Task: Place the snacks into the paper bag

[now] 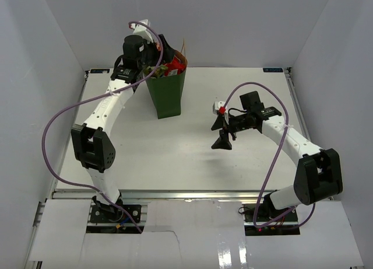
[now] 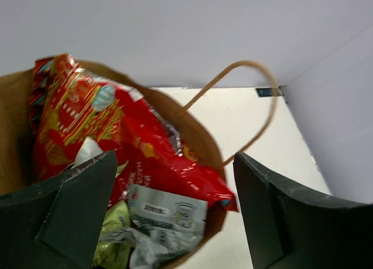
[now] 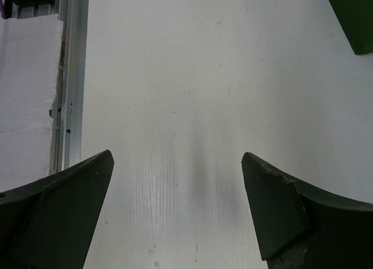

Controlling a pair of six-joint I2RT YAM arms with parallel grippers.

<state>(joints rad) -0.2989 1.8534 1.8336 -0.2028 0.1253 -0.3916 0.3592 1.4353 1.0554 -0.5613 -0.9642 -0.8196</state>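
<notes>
Now the left gripper (image 2: 175,210) hangs over the mouth of the paper bag (image 1: 166,97), far on the table (image 1: 192,158), jaws spread wide and holding nothing. Inside lie a red crinkly bag (image 2: 93,123), a light green packet (image 2: 113,245) and a silver packet (image 2: 166,213). The red bag pokes above the rim and the loop handle (image 2: 256,100) arcs close to one finger; a careless lift could snag either and topple the bag. The right gripper (image 3: 178,205) hovers wide open and empty, well to the right
</notes>
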